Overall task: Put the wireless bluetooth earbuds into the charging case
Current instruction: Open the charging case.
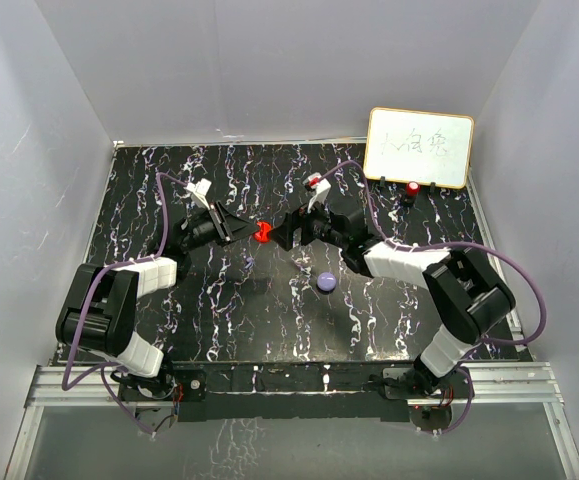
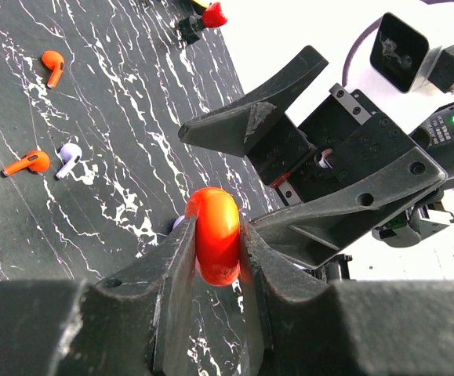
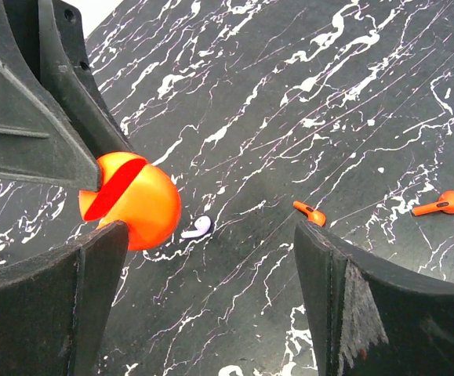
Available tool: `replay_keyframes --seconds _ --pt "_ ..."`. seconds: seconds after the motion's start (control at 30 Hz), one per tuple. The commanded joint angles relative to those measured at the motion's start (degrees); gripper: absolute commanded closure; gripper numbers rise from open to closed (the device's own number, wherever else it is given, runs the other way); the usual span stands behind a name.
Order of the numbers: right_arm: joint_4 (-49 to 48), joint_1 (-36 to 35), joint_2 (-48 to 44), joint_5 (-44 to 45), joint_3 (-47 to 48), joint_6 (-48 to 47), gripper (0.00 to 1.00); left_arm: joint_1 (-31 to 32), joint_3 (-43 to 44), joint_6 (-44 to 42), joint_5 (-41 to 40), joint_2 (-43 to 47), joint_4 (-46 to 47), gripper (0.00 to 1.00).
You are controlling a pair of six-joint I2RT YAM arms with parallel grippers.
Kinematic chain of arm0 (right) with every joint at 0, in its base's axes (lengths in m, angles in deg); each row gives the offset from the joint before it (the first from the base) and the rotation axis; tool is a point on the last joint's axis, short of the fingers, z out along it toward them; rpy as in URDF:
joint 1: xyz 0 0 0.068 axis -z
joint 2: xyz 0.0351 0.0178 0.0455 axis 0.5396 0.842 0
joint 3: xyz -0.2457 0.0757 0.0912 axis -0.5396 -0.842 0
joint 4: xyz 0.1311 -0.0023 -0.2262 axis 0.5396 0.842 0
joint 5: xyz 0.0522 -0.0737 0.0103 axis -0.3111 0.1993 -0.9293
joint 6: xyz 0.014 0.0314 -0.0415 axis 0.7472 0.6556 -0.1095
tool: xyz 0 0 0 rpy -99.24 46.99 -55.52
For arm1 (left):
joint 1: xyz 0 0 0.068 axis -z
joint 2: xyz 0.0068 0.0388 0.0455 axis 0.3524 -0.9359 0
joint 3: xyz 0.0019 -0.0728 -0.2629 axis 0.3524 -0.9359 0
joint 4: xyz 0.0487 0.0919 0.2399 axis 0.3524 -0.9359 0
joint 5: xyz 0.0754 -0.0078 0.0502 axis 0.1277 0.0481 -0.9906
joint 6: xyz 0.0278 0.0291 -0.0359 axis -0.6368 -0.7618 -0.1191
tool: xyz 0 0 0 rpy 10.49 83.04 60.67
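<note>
My left gripper (image 1: 247, 232) is shut on a round red charging case (image 1: 264, 234), held on edge between its fingers in the left wrist view (image 2: 217, 235). The case looks partly open, with a gap (image 3: 113, 190) across it. My right gripper (image 1: 287, 232) is open and empty, facing the case, which sits at its left fingertip (image 3: 93, 258). On the table lie two red earbuds (image 3: 311, 212) (image 3: 441, 204) and one pale purple earbud (image 3: 197, 228). They also show in the left wrist view: red ones (image 2: 52, 64) (image 2: 29, 163) and the purple one (image 2: 69, 157).
A round purple case (image 1: 326, 282) lies on the black marbled table (image 1: 219, 320) in front of the right arm. A whiteboard (image 1: 419, 147) stands at the back right, with a small red-topped object (image 1: 412, 188) before it. White walls enclose the table.
</note>
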Motion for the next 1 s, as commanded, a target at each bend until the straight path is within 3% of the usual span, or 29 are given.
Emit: replay_keyframes --seconds 0.0,0.37,0.6,0.77,0.97 --pt "-3.1 -0.3 1.2 0.2 2.7 0.1 0.16 0.8 2.1 0.8 1.9 1.2 3.0 1.00" --pt "-4.2 -0.3 3.3 0.1 3.4 0.6 0.16 1.1 0.8 4.3 2.7 0.2 7.3 1.00" --pt "0.8 -0.2 2.2 7.0 2.3 -2.2 0.16 -2.7 2.8 1.9 -3.0 3.0 -5.5 1.00" --pt "5.5 -0.1 3.3 10.4 3.7 -5.3 0.18 -8.3 2.3 10.0 -0.9 0.7 -0.4 1.00" --pt "9.0 1.3 8.4 12.9 7.8 -4.7 0.28 -9.0 0.0 16.2 -0.1 -1.7 8.7 1.00"
